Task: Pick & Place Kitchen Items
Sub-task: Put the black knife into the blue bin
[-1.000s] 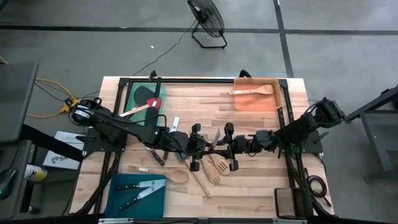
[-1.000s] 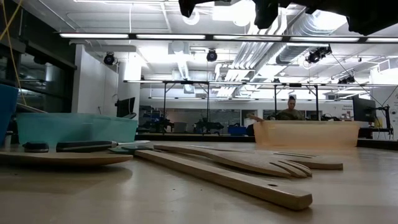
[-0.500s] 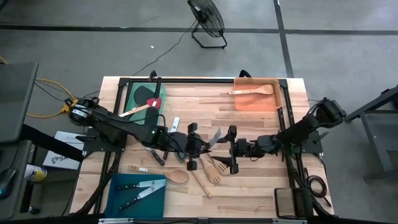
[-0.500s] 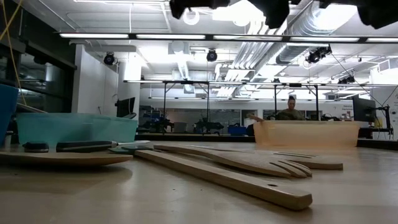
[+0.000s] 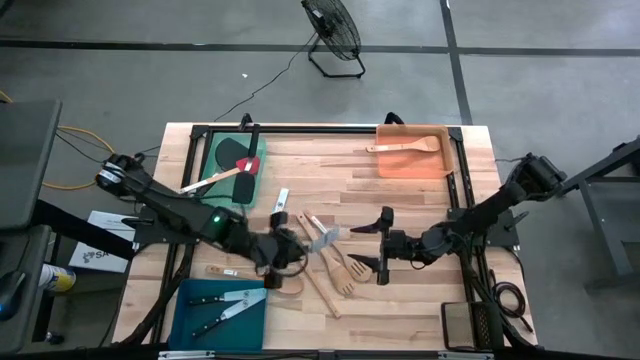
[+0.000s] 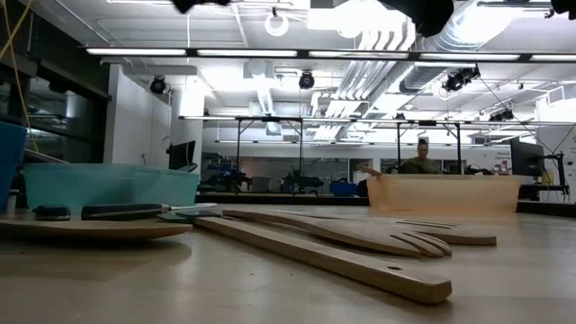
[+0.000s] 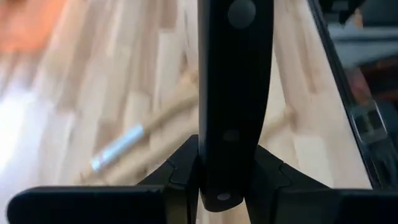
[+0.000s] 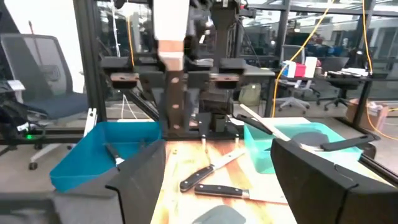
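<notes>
Pale butcher-block surface (image 5: pixel 400 200): your left gripper (image 5: pixel 292 243) hangs above its middle, jaws clamped on a black-handled knife (image 5: pixel 318 238) whose blade points right. Your right gripper (image 5: pixel 383 245) faces it from the right, jaws spread wide and empty. Wooden spoons and turners (image 5: pixel 340 272) lie just near of the knife. The orange tray (image 5: pixel 410 160) sits far right, the teal tray (image 5: pixel 190 310) near left. No legible writing. Bare wood lies between the grippers and the orange tray.

Bare tabletop (image 5: pixel 330 165) btwn green tray (image 5: pixel 228 160) & orange tray (image 5: pixel 412 152), plus front-right strip: free to pass. Mid-table blocked: left gripper (image 5: pixel 292 238) w/ knife (image 5: pixel 322 239) faces open right gripper (image 5: pixel 383 245); wooden utensils (image 5: pixel 342 272) lie below that gap.
</notes>
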Action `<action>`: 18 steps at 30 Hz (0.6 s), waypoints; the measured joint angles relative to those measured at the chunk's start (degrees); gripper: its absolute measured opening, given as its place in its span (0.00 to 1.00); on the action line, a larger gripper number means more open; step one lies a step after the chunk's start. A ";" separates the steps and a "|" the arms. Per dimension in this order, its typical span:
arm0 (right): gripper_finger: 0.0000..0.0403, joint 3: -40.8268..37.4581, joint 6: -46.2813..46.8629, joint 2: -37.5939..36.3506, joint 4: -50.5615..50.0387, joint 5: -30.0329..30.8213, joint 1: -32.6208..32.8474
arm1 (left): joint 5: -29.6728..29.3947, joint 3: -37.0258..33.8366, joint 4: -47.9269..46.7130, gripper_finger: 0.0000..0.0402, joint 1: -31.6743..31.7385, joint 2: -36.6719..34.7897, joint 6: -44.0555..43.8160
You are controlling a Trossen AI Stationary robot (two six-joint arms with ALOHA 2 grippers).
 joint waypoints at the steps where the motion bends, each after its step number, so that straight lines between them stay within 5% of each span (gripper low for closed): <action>1: 0.70 0.00 0.00 0.00 -0.18 0.26 0.18 | 0.01 0.00 -2.44 0.20 -1.15 -0.41 -1.66; 18: 0.70 0.00 0.33 -0.02 -0.63 0.71 0.17 | 10.16 0.00 -23.09 0.20 -18.77 -1.53 -25.83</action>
